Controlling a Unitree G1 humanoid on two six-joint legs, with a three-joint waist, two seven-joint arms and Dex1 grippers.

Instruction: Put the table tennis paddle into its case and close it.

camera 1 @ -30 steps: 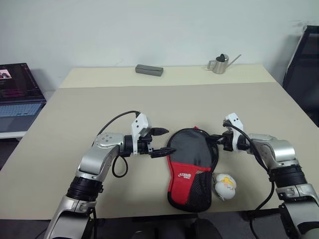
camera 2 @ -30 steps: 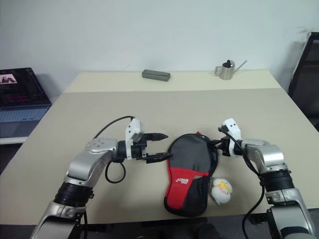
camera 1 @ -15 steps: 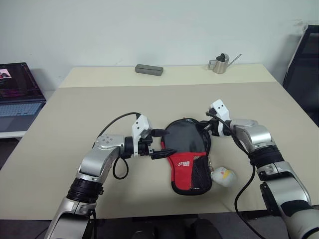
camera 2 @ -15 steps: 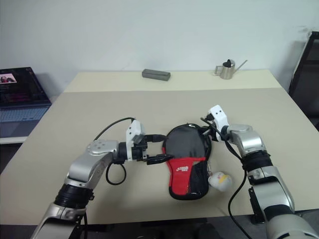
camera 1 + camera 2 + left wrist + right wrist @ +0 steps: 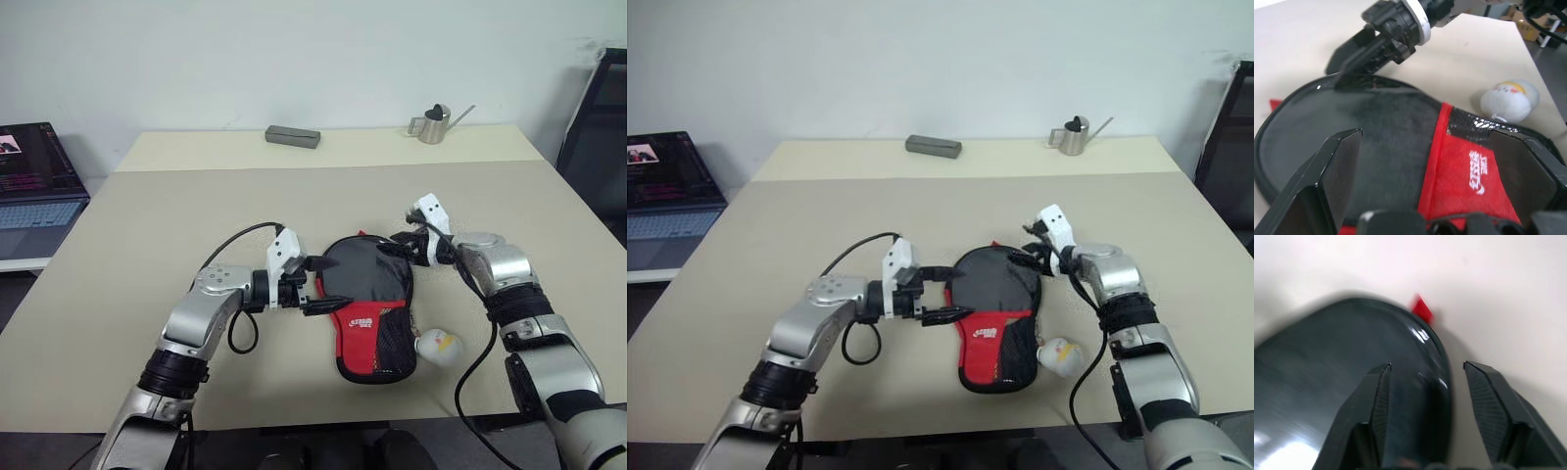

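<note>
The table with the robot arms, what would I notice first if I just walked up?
Probably the case, black on its round part and bright red on its handle part, lying near the table's front edge. The left gripper and right gripper, both open, sit at its round end, one on each side. A small white-and-yellow toy lies right beside the red part.

The case (image 5: 367, 308) is matt black cloth with red fabric. A metal watering can (image 5: 431, 125) shines. The table (image 5: 147, 235) looks smooth and matt.
</note>
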